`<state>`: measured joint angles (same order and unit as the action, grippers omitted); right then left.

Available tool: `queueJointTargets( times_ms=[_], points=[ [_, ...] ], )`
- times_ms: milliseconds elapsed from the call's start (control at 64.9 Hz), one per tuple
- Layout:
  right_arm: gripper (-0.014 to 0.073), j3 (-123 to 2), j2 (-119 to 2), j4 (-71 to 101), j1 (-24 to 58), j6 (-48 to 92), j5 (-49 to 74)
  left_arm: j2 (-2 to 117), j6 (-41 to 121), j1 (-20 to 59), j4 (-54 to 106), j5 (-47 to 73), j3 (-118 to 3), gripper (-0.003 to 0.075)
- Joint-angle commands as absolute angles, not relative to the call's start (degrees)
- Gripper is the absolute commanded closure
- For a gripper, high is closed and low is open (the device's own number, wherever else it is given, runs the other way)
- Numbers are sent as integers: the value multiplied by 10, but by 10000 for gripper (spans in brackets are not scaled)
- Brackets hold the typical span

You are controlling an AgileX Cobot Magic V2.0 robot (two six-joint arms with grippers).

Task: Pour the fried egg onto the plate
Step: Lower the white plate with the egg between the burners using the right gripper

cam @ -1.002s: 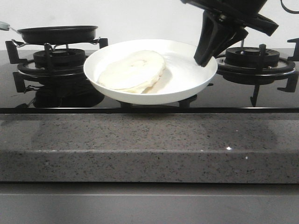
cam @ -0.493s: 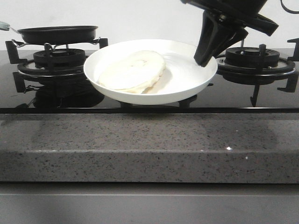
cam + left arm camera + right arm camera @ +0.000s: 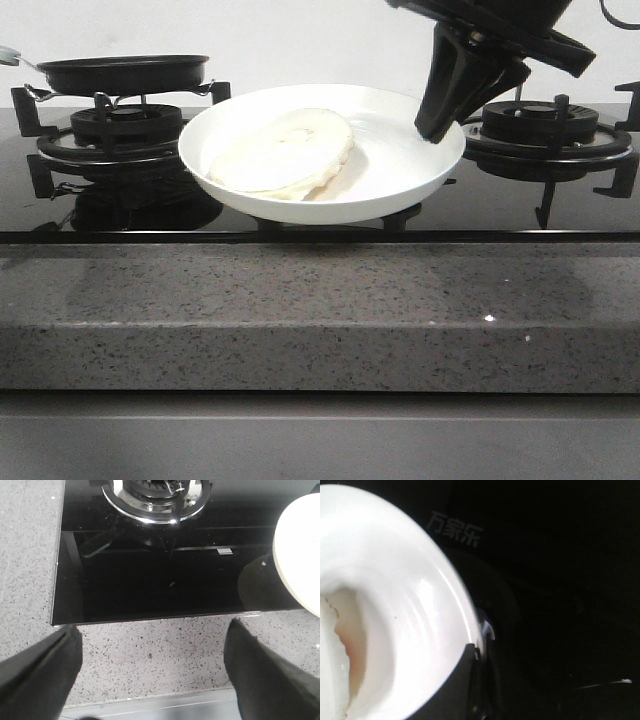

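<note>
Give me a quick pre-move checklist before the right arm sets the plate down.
1. Fried egg on the plate: ok.
2. Right gripper clamped on plate rim: ok.
3. Plate level: not ok, tilted and raised off the cooktop.
4. Pan apart from plate, on its burner: ok.
5. Left gripper open, holding nothing: ok.
6. Spot beneath the plate: cannot tell.

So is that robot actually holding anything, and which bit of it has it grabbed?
Yes. The right hand grips the plate by its right rim, with the fried egg lying on it. The left hand is open and holds nothing.
</note>
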<state>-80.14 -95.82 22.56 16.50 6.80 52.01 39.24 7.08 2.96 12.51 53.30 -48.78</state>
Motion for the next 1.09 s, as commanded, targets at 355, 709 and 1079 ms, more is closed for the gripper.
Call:
queueJointTargets(
  times_ms=[355, 709, 1079],
  points=[
    [663, -851, -936, 234, 163, 71, 519, 392, 65, 33, 138, 493, -503, 155],
    [663, -1059, -1023, 233, 144, 0, 597, 392, 65, 33, 138, 493, -503, 155],
    [663, -1169, -1159, 232, 114, -122, 618, 392, 65, 33, 138, 493, -503, 155]
  ],
)
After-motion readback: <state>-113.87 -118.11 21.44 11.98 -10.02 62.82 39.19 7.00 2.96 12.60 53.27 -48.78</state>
